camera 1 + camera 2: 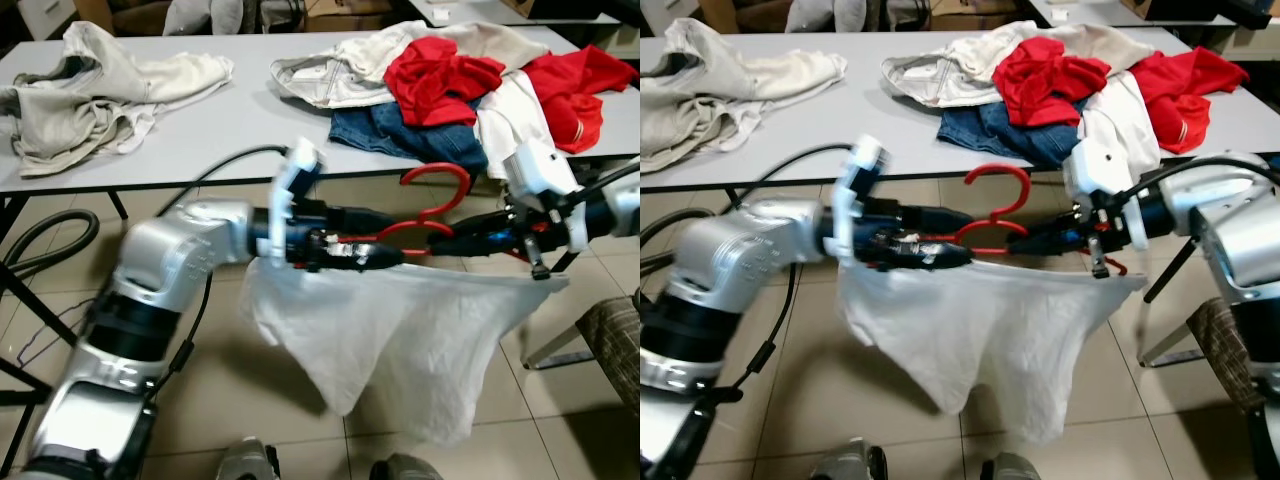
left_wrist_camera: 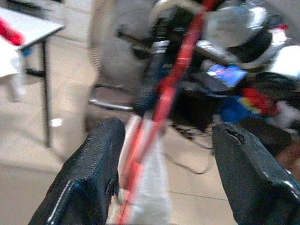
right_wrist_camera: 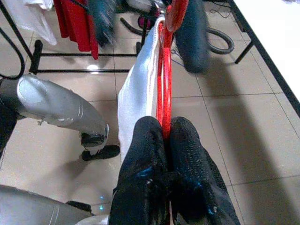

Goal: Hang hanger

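A red hanger (image 1: 425, 215) with a thin curved hook is pinched at one end by the right end effector (image 3: 166, 136). The left end effector (image 2: 161, 150) is spread around the other end. Limp white cloth (image 1: 400, 335) is draped below both.

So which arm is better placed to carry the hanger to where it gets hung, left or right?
Probably the left. For now the right claw is shut on the red hanger, which carries the white garment. The left claw is open, with the hanger passing loosely between its fingers.
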### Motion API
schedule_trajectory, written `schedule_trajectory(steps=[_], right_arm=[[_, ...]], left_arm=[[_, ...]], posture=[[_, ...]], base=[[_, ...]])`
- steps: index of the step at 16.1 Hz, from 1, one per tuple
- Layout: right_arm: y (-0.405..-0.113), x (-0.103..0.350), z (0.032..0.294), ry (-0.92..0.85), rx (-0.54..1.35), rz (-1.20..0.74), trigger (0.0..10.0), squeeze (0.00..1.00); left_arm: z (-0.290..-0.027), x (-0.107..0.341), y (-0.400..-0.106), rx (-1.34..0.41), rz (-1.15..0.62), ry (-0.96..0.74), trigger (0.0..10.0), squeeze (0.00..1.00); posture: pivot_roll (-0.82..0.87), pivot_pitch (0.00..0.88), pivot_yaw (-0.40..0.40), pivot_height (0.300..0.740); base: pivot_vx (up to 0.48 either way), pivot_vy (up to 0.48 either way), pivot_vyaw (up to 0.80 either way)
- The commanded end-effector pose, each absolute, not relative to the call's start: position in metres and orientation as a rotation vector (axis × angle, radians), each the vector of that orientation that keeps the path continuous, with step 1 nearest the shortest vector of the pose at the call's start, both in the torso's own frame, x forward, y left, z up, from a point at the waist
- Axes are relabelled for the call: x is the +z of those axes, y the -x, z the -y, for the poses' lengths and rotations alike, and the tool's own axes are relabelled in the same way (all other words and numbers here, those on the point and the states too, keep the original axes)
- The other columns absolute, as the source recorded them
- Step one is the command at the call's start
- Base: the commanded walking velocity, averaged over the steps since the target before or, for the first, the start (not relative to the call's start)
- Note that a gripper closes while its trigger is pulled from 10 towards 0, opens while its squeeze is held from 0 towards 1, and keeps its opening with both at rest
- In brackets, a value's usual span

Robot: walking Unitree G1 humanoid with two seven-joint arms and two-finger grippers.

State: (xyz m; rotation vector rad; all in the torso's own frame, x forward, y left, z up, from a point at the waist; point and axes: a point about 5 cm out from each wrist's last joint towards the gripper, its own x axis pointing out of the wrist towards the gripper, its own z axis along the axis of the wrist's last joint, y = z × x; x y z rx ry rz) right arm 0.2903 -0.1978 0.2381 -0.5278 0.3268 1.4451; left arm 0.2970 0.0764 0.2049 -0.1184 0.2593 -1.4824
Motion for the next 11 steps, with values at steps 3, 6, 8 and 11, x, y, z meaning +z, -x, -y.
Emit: schedule_trajectory(steps=[3, 6, 8, 11], right_arm=[[-0.2921, 0.2433, 0.1903, 0.572, 1.452, -0.29, 0.0, 0.0], [-0.2942, 0.2428, 0.1872, 0.581, 1.449, -0.278, 0.0, 0.0], [-0.2947, 0.2434, 0.186, 0.574, 1.448, -0.266, 0.0, 0.0], [-0.2946, 0.2445, 0.1855, 0.565, 1.446, -0.251, 0.0, 0.0]], left_arm=[[-0.0726, 0.2069, -0.3003, -1.437, -0.252, 0.1, 3.2, 0.0], [-0.0727, 0.2043, -0.3009, -1.433, -0.231, 0.008, 0.0, 0.0], [-0.0751, 0.2045, -0.3015, -1.431, -0.225, 0.02, 0.0, 0.0], [-0.071, 0.205, -0.2961, -1.479, -0.186, -0.021, 0.0, 0.0]], posture=[[-0.11, 0.0, 0.038, 0.74], [-0.11, 0.0, 0.038, 0.74], [-0.11, 0.0, 0.039, 0.74], [-0.11, 0.0, 0.041, 0.74]], base=[[0.0, 0.0, 0.0], [0.0, 0.0, 0.0], [0.0, 0.0, 0.0], [0.0, 0.0, 0.0]])
